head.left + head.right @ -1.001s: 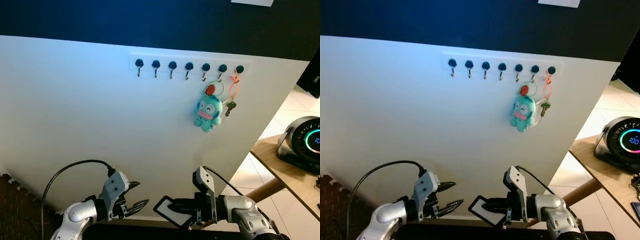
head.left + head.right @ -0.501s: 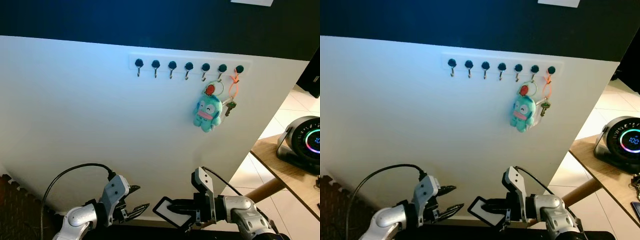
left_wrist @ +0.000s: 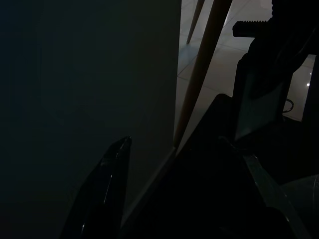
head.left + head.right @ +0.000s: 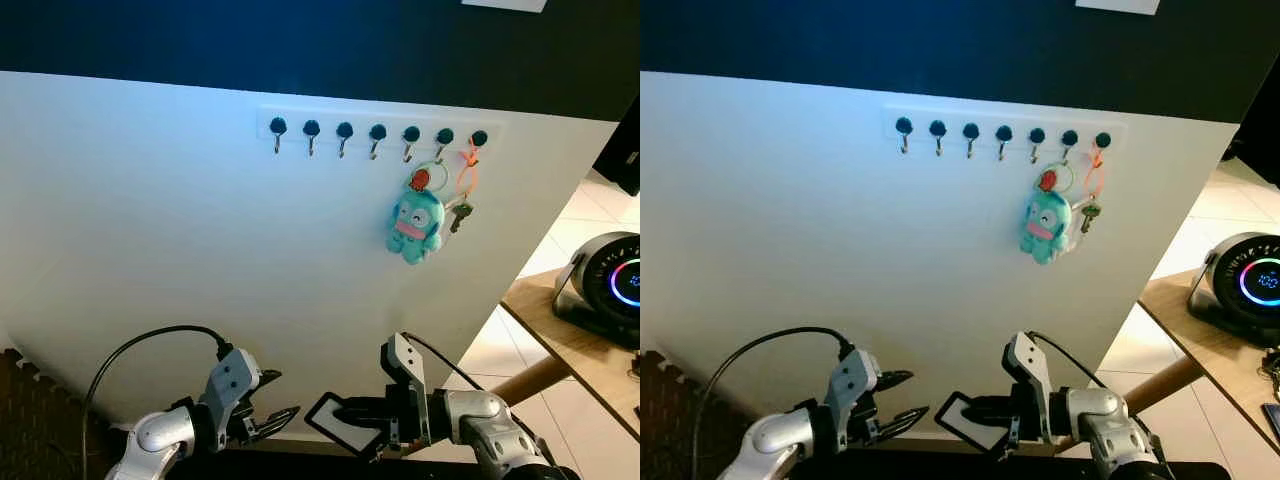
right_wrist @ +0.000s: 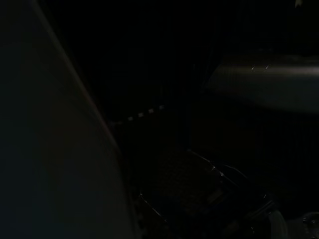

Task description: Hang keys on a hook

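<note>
White is the wall panel (image 4: 180,230), and near its top there is a rack of seven dark hooks (image 4: 377,132) in one row. The keys (image 4: 459,213) hang already on the last hook at the right end, by an orange strap (image 4: 467,172). On the hook just beside it hangs a turquoise plush keychain (image 4: 414,227) with a round ring, touching the panel.

Low in front of the panel, the left gripper (image 4: 271,402) holds nothing; its two black fingers stand a little apart. The right gripper (image 4: 352,415) is near it, pointing toward the left one. A flat dark piece with a pale face sits at its tip, but whether its fingers clamp on it I cannot tell.

At the right a wooden table (image 4: 585,355) carries a round device with a glowing ring (image 4: 612,285).
</note>
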Motion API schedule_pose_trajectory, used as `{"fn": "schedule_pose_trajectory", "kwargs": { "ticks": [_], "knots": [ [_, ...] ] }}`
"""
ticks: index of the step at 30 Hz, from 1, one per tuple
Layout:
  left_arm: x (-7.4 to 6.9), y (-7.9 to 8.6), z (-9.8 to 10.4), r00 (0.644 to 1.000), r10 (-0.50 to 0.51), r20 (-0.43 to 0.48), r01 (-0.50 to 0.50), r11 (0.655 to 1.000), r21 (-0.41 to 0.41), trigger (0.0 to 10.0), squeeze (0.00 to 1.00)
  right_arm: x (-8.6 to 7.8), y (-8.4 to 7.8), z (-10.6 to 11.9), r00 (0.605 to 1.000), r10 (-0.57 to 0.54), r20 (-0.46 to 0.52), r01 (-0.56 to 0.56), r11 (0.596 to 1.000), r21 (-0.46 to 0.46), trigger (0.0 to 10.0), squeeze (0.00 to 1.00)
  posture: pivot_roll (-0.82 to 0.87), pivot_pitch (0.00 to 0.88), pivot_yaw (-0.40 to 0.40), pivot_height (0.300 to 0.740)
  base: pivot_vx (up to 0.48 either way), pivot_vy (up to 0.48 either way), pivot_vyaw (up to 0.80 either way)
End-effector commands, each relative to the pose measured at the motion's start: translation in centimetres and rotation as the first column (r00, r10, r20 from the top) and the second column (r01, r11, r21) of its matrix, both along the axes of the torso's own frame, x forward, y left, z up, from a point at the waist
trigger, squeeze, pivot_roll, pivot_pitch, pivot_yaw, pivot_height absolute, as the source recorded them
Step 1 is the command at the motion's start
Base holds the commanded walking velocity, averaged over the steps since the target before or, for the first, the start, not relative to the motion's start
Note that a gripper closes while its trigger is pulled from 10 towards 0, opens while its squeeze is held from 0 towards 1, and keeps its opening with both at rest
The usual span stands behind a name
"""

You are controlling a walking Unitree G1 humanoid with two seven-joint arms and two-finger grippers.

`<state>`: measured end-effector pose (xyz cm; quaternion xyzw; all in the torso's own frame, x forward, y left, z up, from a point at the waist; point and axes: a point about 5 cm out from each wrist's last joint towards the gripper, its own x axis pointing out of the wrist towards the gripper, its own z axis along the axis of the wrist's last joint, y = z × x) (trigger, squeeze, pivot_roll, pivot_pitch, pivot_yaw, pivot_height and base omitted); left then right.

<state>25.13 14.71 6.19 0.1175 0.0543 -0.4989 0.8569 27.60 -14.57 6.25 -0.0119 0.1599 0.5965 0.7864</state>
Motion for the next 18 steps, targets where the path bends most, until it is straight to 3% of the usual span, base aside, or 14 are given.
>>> {"fn": "schedule_pose_trajectory", "kwargs": {
  "ticks": [1,18],
  "knots": [
    [-0.21,-0.31,-0.07,1.0,-0.013,-0.004,0.013,1.0,0.006,10.0,0.0,0.15,-0.01,0.09,1.0,0.006,0.011,-0.006,1.0,-0.018,10.0,0.0,0.0,0.056,-0.078,0.74,0.0,0.0,0.0],
    [-0.07,-0.13,0.02,1.0,-0.013,0.007,0.013,1.0,0.024,10.0,0.0,0.51,0.43,0.03,1.0,0.002,0.031,0.0,0.998,-0.056,10.0,0.0,0.01,0.054,-0.079,0.74,0.0,0.0,0.0]
  ]
}}
